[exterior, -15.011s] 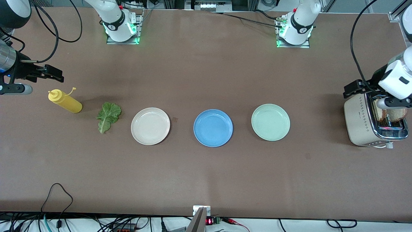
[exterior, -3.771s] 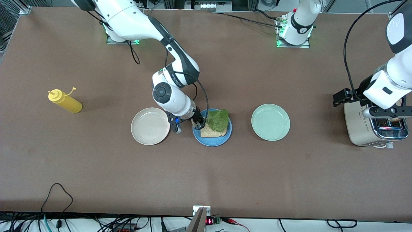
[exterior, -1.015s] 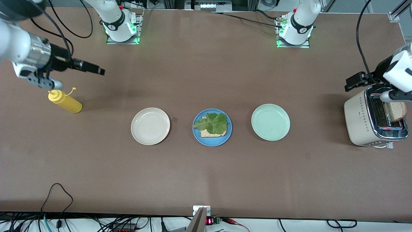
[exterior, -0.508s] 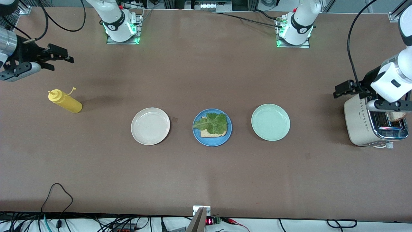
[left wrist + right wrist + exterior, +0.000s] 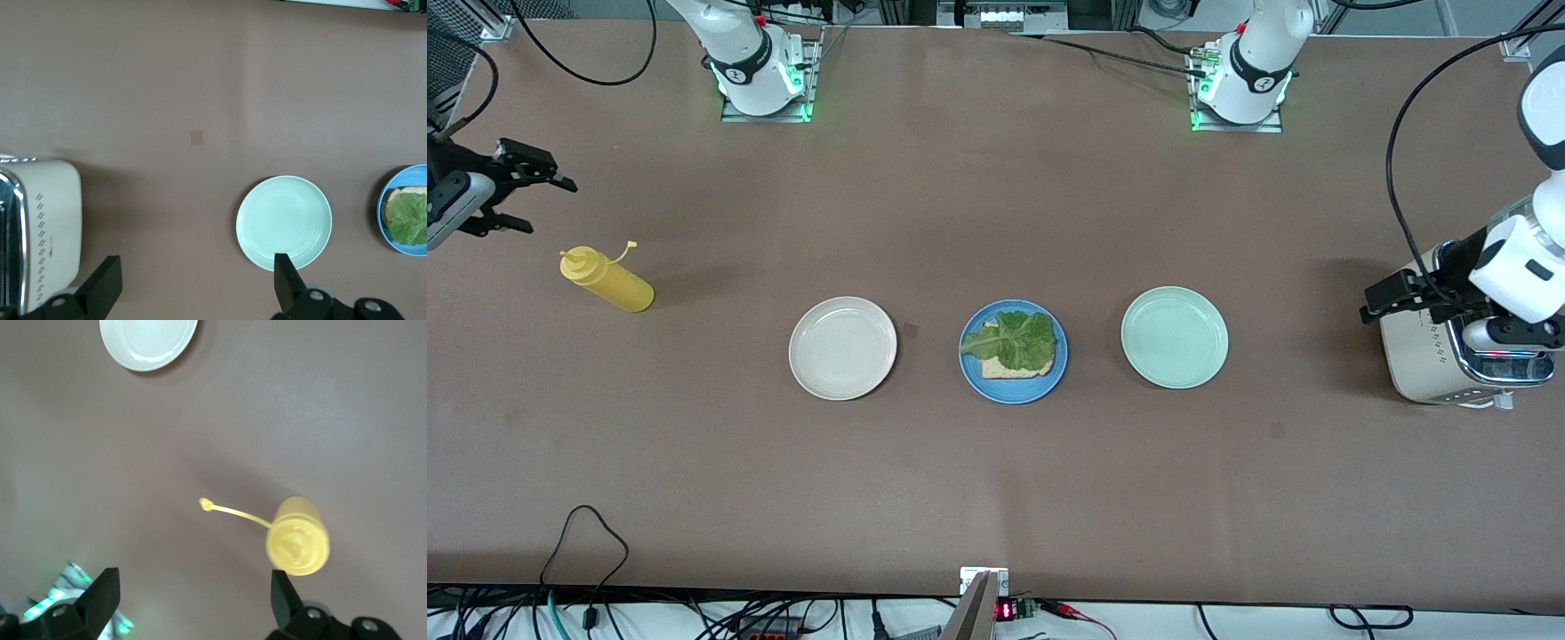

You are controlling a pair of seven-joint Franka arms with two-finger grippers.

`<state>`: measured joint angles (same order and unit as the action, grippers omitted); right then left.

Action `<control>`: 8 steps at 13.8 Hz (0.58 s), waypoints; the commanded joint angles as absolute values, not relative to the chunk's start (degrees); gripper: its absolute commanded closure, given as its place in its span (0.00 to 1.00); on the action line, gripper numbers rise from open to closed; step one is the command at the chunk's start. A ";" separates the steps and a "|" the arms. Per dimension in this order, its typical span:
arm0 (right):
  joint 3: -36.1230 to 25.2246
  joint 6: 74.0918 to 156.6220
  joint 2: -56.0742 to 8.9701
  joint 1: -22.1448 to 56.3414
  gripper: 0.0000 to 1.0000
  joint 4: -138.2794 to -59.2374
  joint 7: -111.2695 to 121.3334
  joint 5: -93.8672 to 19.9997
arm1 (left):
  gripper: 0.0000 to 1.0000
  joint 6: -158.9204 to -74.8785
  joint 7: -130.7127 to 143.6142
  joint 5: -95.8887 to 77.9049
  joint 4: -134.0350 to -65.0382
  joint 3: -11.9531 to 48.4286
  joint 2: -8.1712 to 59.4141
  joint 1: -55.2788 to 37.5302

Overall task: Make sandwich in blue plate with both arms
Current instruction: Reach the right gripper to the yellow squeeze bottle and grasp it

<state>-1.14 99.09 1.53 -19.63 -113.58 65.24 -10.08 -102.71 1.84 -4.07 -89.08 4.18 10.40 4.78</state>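
Observation:
The blue plate [image 5: 971, 378] lies mid-table and holds one tan bread slice [image 5: 996, 368] with a green lettuce leaf [image 5: 1016, 340] on top. It also shows in the left wrist view [image 5: 383, 230]. No second bread slice is in view. My left gripper [image 5: 1396, 298] is open and empty, up by the toaster's [image 5: 1414, 356] side that faces the plates. Its fingers [image 5: 105, 285] stand wide apart in the left wrist view. My right gripper [image 5: 538, 203] is open and empty, over the table at the right arm's end, close to the yellow bottle [image 5: 607, 279].
A cream plate [image 5: 842, 348] and a pale green plate [image 5: 1174, 337] flank the blue plate. The left arm hides the toaster's slots. The yellow bottle [image 5: 298, 537] with its loose cap strap lies under my right wrist camera. Cables run along the front edge.
My left gripper has moved down beside the toaster, and the bread slice seen by the toaster a second ago no longer shows. My right gripper has drawn back toward the right arm's end.

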 commanded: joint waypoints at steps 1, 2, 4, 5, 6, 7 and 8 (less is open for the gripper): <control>-0.44 101.33 0.01 -22.75 0.00 -113.91 76.86 -10.81 | 0.00 -100.02 0.79 -4.04 -88.51 4.04 7.13 5.27; -0.79 102.21 -1.22 -23.89 0.00 -113.82 80.99 -11.51 | 0.00 -99.15 0.88 -4.04 -88.16 4.13 6.34 5.27; -2.36 102.74 -4.20 -25.48 0.00 -113.82 92.49 -18.16 | 0.00 -94.08 0.88 -3.43 -85.98 4.57 4.93 5.27; -2.98 102.74 -5.35 -26.18 0.00 -113.82 96.81 -20.19 | 0.00 -91.26 0.79 -2.21 -84.48 4.66 4.92 5.27; -3.08 102.66 -6.41 -27.32 0.00 -113.91 100.86 -21.52 | 0.00 -90.45 0.79 -1.59 -83.85 4.66 5.01 5.27; -3.08 102.66 -7.90 -28.81 0.00 -113.82 105.34 -23.62 | 0.00 -90.35 0.70 -1.50 -83.85 4.57 5.01 5.27; -3.08 102.48 -9.13 -29.87 0.00 -113.73 110.34 -26.17 | 0.00 -90.44 0.62 -1.41 -83.67 4.57 5.01 5.27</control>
